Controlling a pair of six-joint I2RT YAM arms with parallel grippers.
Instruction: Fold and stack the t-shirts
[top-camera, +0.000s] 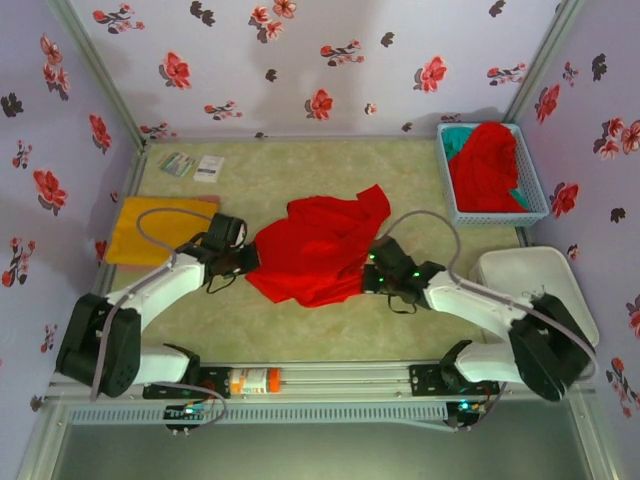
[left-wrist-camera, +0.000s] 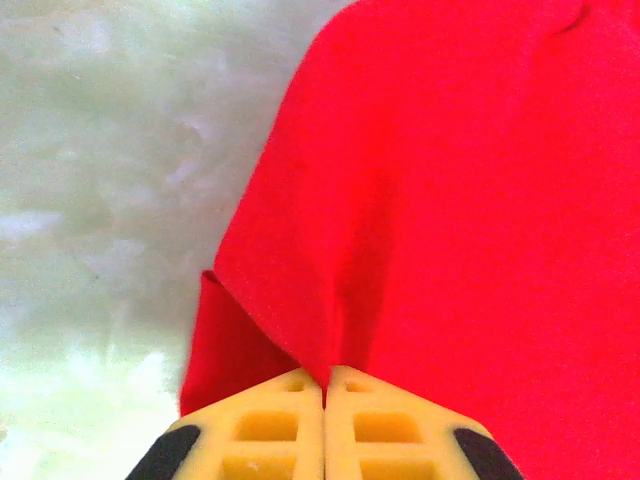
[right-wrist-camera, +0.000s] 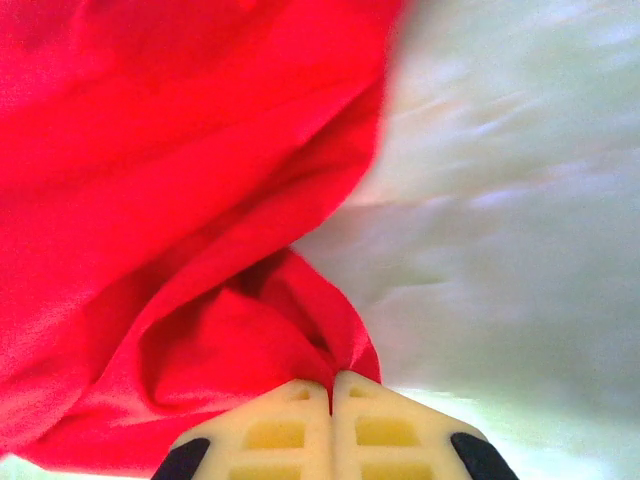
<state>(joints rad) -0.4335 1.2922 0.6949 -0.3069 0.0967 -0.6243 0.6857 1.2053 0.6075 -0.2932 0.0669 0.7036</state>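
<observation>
Nearest, the left pincer (left-wrist-camera: 325, 385) is clamped together on a pinched edge of the red t-shirt (left-wrist-camera: 450, 200). The right pincer (right-wrist-camera: 332, 385) is likewise clamped on a bunched corner at the opposite side. The shirt lies crumpled at the middle of the bench (top-camera: 420, 180), held between both pincers and not yet folded. To its left the orange-yellow t-shirt (top-camera: 150, 232) lies flat, seemingly the start of a stack. Farther off, at the right, the blue basket (top-camera: 535, 205) holds a second red shirt (top-camera: 490, 165) and a teal t-shirt (top-camera: 458, 137). I judge that most of the task remains.
</observation>
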